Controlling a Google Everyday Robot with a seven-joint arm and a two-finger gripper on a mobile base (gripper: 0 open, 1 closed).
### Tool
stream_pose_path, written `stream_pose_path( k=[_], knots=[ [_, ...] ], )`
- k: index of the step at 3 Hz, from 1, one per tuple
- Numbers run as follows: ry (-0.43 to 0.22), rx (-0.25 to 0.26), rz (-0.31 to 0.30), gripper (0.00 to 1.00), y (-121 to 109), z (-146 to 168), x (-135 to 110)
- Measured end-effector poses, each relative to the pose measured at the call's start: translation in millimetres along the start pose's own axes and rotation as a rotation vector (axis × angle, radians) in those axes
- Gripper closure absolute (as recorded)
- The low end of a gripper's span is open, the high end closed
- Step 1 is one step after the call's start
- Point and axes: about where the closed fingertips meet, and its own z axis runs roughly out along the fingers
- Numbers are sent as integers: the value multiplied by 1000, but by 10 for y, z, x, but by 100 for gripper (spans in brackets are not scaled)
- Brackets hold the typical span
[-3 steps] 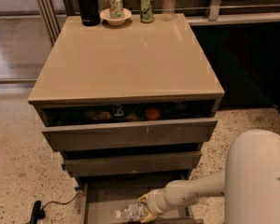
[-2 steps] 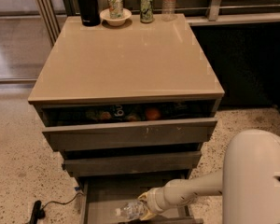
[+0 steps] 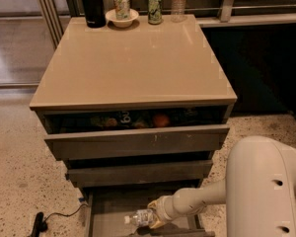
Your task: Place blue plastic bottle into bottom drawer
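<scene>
We see speckled terrazzo floor [image 3: 19,181], grey-brown drawer cabinet [image 3: 138,144] with tan surface [image 3: 133,63], metal rails [image 3: 44,9] behind left, dark recess [image 3: 266,68] right, warm light. Pincer [image 3: 155,217] low over bottom drawer [image 3: 113,206], gripping blue plastic bottle [image 3: 139,217].

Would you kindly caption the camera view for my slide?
The claw holds the blue plastic bottle on its side inside the open bottom drawer.

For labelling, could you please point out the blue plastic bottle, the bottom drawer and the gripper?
blue plastic bottle [image 3: 138,217]: camera view, its clear body.
bottom drawer [image 3: 113,206]: camera view, bare floor.
gripper [image 3: 152,217]: camera view, between fingertips, over the drawer.
</scene>
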Motion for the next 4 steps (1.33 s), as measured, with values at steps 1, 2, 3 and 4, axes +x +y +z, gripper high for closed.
stream_pose_path(
  k=[1,2,3,4],
  knots=[
    [16,5,-2,100,-43,116,140],
    [29,2,6,100,-75,233,282],
    [50,-6,15,100,-129,432,502],
    [59,-8,14,100,-141,515,575]
  ],
)
